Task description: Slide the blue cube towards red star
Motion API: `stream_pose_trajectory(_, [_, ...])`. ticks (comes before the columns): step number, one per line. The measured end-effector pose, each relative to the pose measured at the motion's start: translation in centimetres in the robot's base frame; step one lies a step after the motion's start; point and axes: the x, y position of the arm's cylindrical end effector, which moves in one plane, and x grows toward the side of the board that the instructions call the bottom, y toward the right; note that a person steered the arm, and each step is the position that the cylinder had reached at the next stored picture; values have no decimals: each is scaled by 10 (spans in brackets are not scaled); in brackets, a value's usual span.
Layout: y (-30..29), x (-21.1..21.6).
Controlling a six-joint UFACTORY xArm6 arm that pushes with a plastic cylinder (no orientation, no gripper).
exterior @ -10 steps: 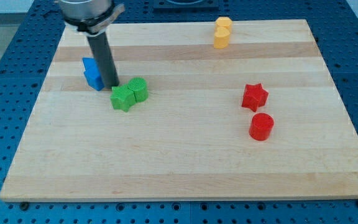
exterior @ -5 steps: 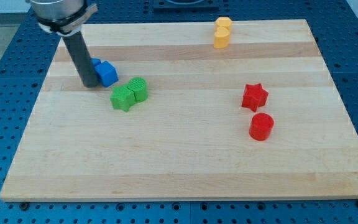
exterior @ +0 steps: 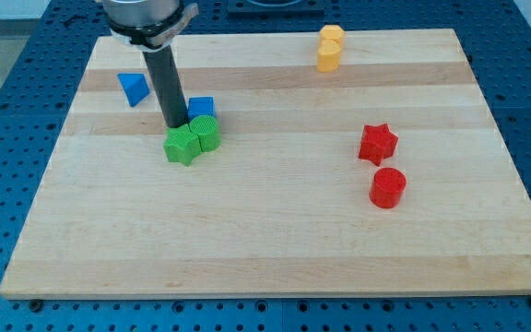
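Note:
The blue cube (exterior: 201, 107) sits left of the board's middle, touching the top of the green cylinder (exterior: 206, 133). My tip (exterior: 174, 125) is down on the board just left of the blue cube, touching or nearly touching it, and just above the green star (exterior: 182, 145). The red star (exterior: 377, 143) lies far to the view's right, about level with the green blocks.
A blue triangular block (exterior: 134, 88) lies up and to the left of my tip. A red cylinder (exterior: 387, 187) sits just below the red star. Two yellow blocks (exterior: 329, 48) stand at the top edge of the wooden board (exterior: 275, 240).
My tip went round to the left of the blue blocks and swept right. The blue cube slid right to the green cylinder; the blue triangular block stayed behind at the left.

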Motion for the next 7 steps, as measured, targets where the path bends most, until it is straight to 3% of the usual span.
stream_pose_trajectory(3, [44, -45])
stream_pose_trajectory(5, [94, -11])
stream_pose_trajectory(7, [114, -8])
